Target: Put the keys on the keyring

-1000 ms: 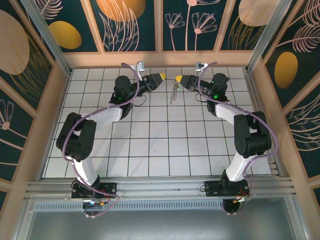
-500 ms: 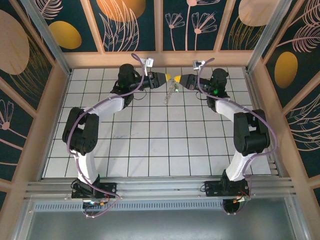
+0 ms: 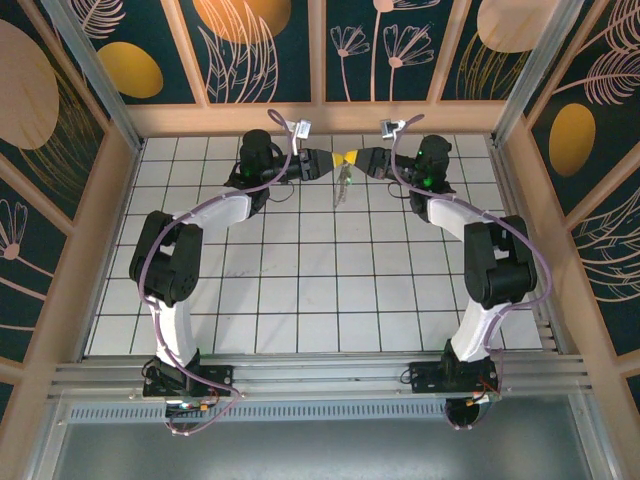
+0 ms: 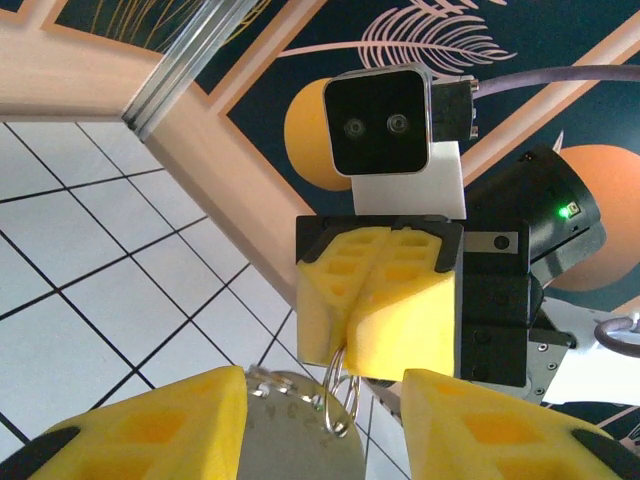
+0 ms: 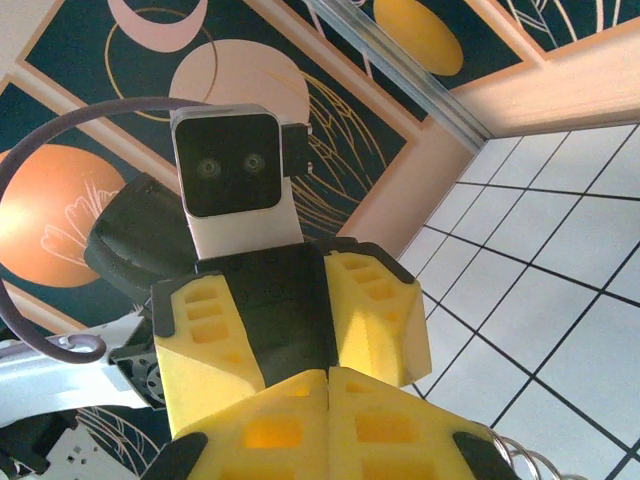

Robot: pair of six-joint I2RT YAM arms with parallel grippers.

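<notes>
My two claws meet over the far tiles [image 3: 300, 270], right gripper [image 4: 375, 300] pinching the one keyring [image 4: 336, 385], left gripper [image 4: 322, 400] spread around one silver key [image 4: 290, 435] (hanging bunch [image 3: 343, 187] too small to count).

Over the last sec my left gripper [image 3: 333, 161] and right gripper [image 3: 357, 160] closed the gap betw. them: tips were well apart, now they meet (yellow on yellow). The left one reached further across, the right swung in a bit. The keys [image 3: 343, 186] hanging off the keyring [image 4: 330, 390] under my right tips drifted slightly toward the left gripper.
</notes>
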